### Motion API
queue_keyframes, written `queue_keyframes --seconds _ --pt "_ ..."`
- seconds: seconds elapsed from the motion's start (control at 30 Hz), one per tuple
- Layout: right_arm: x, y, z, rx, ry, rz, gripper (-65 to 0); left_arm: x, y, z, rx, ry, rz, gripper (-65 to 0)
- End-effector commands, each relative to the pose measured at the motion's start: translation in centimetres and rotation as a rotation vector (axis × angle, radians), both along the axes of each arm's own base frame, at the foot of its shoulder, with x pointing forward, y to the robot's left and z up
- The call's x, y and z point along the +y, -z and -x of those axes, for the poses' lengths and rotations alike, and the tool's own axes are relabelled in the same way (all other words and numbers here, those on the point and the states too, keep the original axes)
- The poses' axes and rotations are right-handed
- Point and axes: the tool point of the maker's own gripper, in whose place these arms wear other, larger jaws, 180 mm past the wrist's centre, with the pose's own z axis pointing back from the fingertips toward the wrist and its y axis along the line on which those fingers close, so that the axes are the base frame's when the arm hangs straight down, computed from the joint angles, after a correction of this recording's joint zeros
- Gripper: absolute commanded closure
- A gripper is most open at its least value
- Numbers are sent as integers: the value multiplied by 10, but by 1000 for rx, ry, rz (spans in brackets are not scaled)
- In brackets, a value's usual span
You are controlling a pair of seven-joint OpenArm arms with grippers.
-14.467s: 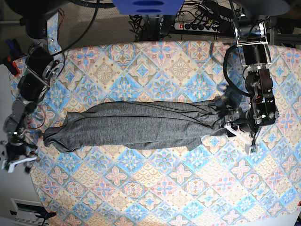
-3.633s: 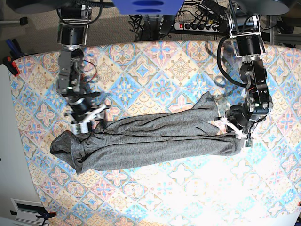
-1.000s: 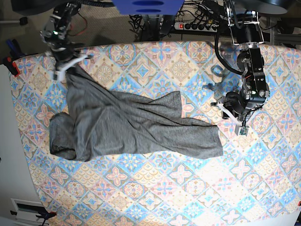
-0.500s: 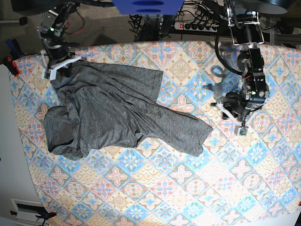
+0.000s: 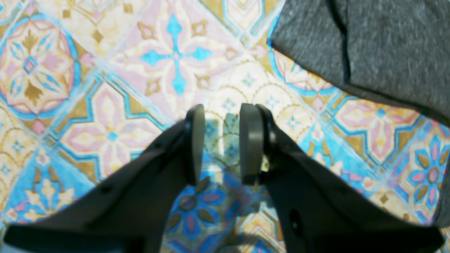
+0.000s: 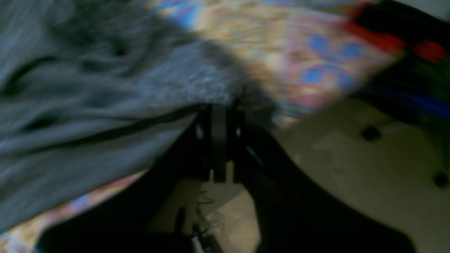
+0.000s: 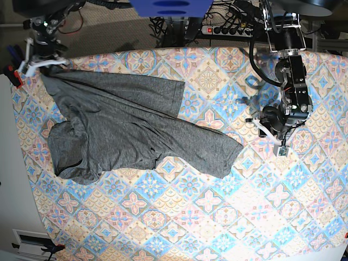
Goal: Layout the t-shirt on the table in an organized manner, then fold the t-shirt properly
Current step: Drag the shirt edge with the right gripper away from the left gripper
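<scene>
T-shirt (image 7: 125, 128) now lies spread across the left half of the worktop (image 7: 228, 217), no longer the long rolled bundle it was seconds ago. The right gripper (image 6: 218, 140), clenched on its corner, has dragged that edge to the far left rim. The left gripper (image 5: 222, 140) hangs released over bare cloth beside the hem, so layout is progressing.

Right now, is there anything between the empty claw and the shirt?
No. In the base view only bare patterned cloth on the table lies between the left gripper and the shirt.
</scene>
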Motion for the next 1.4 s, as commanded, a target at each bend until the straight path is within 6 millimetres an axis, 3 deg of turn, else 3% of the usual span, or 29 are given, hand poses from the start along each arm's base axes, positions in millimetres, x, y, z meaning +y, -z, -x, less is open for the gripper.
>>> queue_keyframes --seconds 0.0,0.13,0.27,0.43,0.53,0.7,0.97,1.13,1.27,1.37 --pt "-6 -9 -3 -24 -4 26 0 3 -14 -9 -48 0 -6 -161" --pt "4 4 2 56 -18 -30 0 3 -14 -9 -49 0 -6 -161" --pt "39 23 -6 147 -114 -121 0 3 -13 -9 -46 -1 -11 -161" --pt "41 23 -7 151 -122 -122 -171 3 -13 -9 -46 -1 -11 -161" --pt "41 17 -10 140 -133 -106 -233 4 -12 -8 -44 -2 -12 -161" --pt "29 1 -23 122 -203 -38 -241 4 -13 -9 -45 -1 -12 -161" --pt "8 -38 -75 0 -227 52 -241 4 -12 -8 -42 -1 -12 -161" --pt "-1 -56 -95 -52 -232 88 -241 4 -12 -8 -42 -1 -12 -161" --pt "1 -65 -110 -94 -235 87 -241 4 -12 -8 -41 -2 -11 -161" --pt "20 -72 -134 -117 -323 96 -241 1 -10 -7 -37 -2 -4 -161"
